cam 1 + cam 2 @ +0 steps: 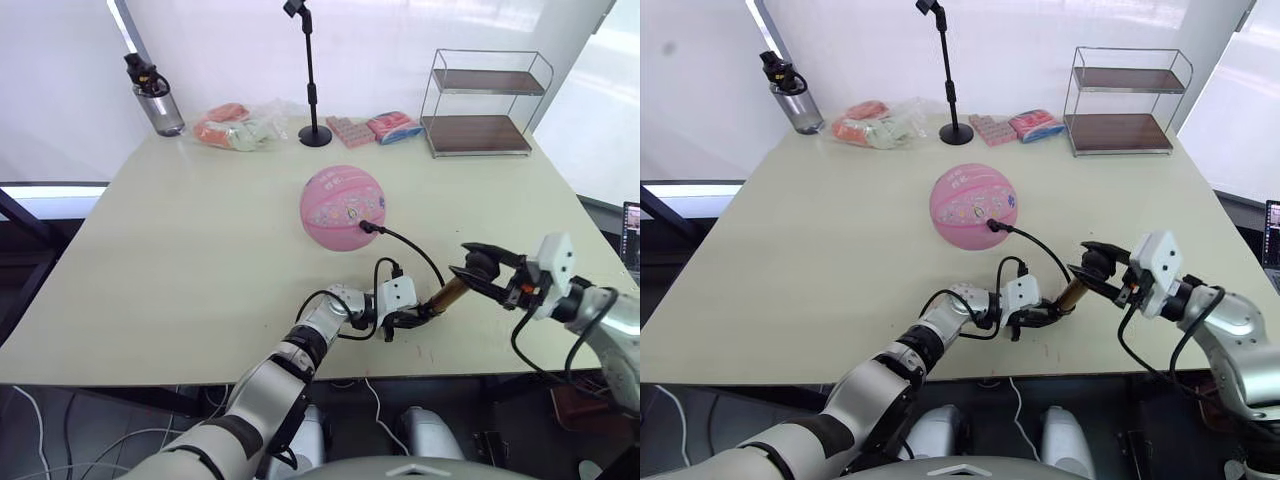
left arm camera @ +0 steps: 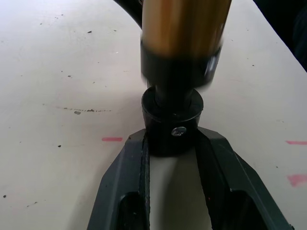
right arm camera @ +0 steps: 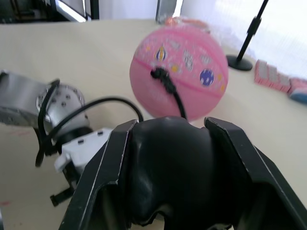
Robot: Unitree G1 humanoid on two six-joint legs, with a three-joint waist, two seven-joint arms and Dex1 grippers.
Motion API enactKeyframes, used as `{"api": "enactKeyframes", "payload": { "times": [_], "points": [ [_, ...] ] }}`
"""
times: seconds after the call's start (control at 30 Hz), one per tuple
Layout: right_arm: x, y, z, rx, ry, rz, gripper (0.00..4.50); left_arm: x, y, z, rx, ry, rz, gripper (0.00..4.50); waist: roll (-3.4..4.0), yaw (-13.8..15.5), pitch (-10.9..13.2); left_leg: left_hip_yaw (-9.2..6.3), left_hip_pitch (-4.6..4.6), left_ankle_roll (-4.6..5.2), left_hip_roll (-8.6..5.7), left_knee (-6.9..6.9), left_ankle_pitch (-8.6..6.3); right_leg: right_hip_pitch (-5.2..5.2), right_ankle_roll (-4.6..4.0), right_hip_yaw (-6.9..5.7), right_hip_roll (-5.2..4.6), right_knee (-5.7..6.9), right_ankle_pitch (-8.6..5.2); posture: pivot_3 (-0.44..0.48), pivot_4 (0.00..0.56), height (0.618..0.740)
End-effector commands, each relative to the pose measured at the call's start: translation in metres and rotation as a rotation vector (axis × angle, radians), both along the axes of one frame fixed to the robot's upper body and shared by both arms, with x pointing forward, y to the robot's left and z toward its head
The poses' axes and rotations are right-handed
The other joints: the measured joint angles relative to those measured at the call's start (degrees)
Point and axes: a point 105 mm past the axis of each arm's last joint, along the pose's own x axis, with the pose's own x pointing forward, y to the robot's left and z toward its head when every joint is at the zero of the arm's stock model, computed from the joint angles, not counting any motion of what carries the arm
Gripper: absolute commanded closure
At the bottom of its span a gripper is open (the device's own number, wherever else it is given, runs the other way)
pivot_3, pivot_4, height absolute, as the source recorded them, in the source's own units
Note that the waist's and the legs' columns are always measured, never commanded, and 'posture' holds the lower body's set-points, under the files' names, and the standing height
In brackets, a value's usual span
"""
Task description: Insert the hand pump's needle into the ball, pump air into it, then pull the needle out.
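The round pink ball (image 1: 343, 207) rests in the middle of the table (image 1: 180, 250). The needle's black fitting (image 1: 367, 227) sits in the ball's near side; the pin itself is hidden. A thin black hose (image 1: 420, 252) loops from it to the hand pump (image 1: 448, 294), which slants up to its handle over the table's front right part. My left gripper (image 1: 413, 318) is shut on the pump's black lower end (image 2: 172, 122), below the gold tube (image 2: 182, 28). My right gripper (image 1: 472, 266) is shut on the black T-handle (image 3: 168, 167). The right wrist view shows the ball (image 3: 180, 72) just beyond the handle.
A water bottle (image 1: 155, 95) stands at the back left, with bagged packets (image 1: 235, 127) beside it. The black microphone stand (image 1: 312, 80) is behind the ball, with pink packets (image 1: 350, 130) next to it. A wire shelf (image 1: 485, 100) occupies the back right.
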Motion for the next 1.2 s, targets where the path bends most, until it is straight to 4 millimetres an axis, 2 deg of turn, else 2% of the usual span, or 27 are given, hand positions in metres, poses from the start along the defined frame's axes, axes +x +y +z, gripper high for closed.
{"api": "enactKeyframes", "payload": {
  "times": [0.03, 0.07, 0.13, 0.3, 0.47, 0.67, 0.73, 0.8, 0.83, 0.9, 0.97, 1.2],
  "points": [
    [-0.006, -0.006, -0.041, -0.077, 0.158, -0.018, 2.71, -0.027, 0.022, -0.046, 0.167, 0.152, -0.012, 3.47, -0.11, 0.0, -0.1, 0.03, 0.05, 0.02, -0.02, 0.01, -0.05, 0.00, 0.00, 0.00, -0.05, 0.00, 0.00, 0.000, 0.150, 0.731],
    [-0.005, -0.003, -0.029, -0.049, 0.133, 0.000, 2.71, -0.027, 0.022, -0.046, 0.167, 0.152, -0.012, 3.47, -0.15, 0.0, -0.1, 0.06, 0.09, 0.03, -0.02, 0.03, -0.09, 0.00, 0.00, -0.01, -0.08, 0.00, 0.00, 0.000, 0.150, 0.731],
    [-0.002, -0.002, 0.013, 0.020, 0.043, 0.033, 2.71, -0.027, 0.022, -0.046, 0.169, 0.151, -0.012, 3.47, -0.05, 0.0, -0.1, 0.07, 0.09, 0.02, -0.01, 0.04, -0.11, -0.03, 0.00, -0.04, -0.12, 0.00, 0.00, 0.000, 0.150, 0.731],
    [-0.001, -0.009, 0.086, 0.083, -0.080, 0.069, 2.71, -0.027, 0.022, -0.046, 0.168, 0.152, -0.012, 3.47, 0.84, 0.5, 0.6, -0.06, -0.17, 0.02, -0.09, 0.05, -0.11, -0.11, -0.03, -0.20, -0.20, 0.00, 0.02, 0.000, 0.150, 0.731],
    [-0.007, -0.024, 0.147, 0.113, -0.155, 0.072, 2.71, -0.027, 0.021, -0.046, 0.165, 0.153, -0.016, 3.47, 1.01, 1.3, 1.1, -0.28, -0.34, 0.04, -0.24, 0.04, -0.13, -0.12, -0.03, -0.50, -0.18, -0.07, 0.02, 0.000, 0.150, 0.731],
    [-0.017, -0.034, 0.195, 0.128, -0.209, 0.070, 2.71, -0.027, 0.021, -0.046, 0.165, 0.151, -0.019, 3.47, 0.96, 1.4, 1.4, -0.58, -0.41, 0.04, -0.14, 0.08, -0.13, -0.03, -0.03, -0.84, -0.19, -0.13, 0.01, 0.000, 0.150, 0.731],
    [-0.019, -0.034, 0.207, 0.141, -0.236, 0.075, 2.71, -0.027, 0.021, -0.046, 0.166, 0.149, -0.019, 3.47, 1.34, 1.4, 1.7, -0.58, -0.45, 0.04, -0.11, 0.12, -0.13, -0.01, -0.03, -0.84, -0.22, -0.14, 0.01, 0.000, 0.150, 0.731],
    [-0.018, -0.033, 0.207, 0.147, -0.229, 0.073, 2.71, -0.027, 0.021, -0.046, 0.166, 0.148, -0.018, 3.47, 1.45, 1.4, 1.9, -0.64, -0.65, 0.05, -0.17, 0.20, -0.12, -0.09, -0.03, -0.87, -0.26, -0.14, 0.02, 0.000, 0.150, 0.731],
    [-0.016, -0.031, 0.199, 0.136, -0.205, 0.072, 2.71, -0.027, 0.021, -0.046, 0.167, 0.148, -0.018, 3.47, 1.45, 1.5, 1.9, -0.71, -0.76, 0.05, -0.19, 0.23, -0.12, -0.13, -0.03, -0.95, -0.26, -0.14, 0.02, 0.000, 0.150, 0.731],
    [-0.012, -0.025, 0.166, 0.067, -0.118, 0.067, 2.71, -0.027, 0.021, -0.046, 0.167, 0.148, -0.018, 3.47, 1.47, 1.5, 1.9, -0.88, -1.04, 0.05, -0.27, 0.32, -0.12, -0.27, -0.03, -1.14, -0.26, -0.17, 0.02, 0.000, 0.150, 0.731],
    [-0.008, -0.019, 0.135, 0.037, -0.052, 0.058, 2.71, -0.027, 0.020, -0.045, 0.165, 0.148, -0.017, 3.47, 1.13, 1.5, 1.7, -1.11, -1.16, 0.05, -0.38, 0.38, -0.12, -0.24, -0.03, -1.37, -0.26, -0.23, 0.02, 0.000, 0.150, 0.731],
    [0.001, -0.017, 0.053, 0.003, 0.083, -0.004, 2.71, -0.026, 0.021, -0.045, 0.166, 0.146, -0.012, 3.47, 0.93, 0.8, 1.3, -1.34, -1.00, 0.04, -0.13, 0.66, -0.13, 0.00, 0.03, -1.56, -0.17, -0.16, 0.01, 0.000, 0.150, 0.731]
  ]
}}
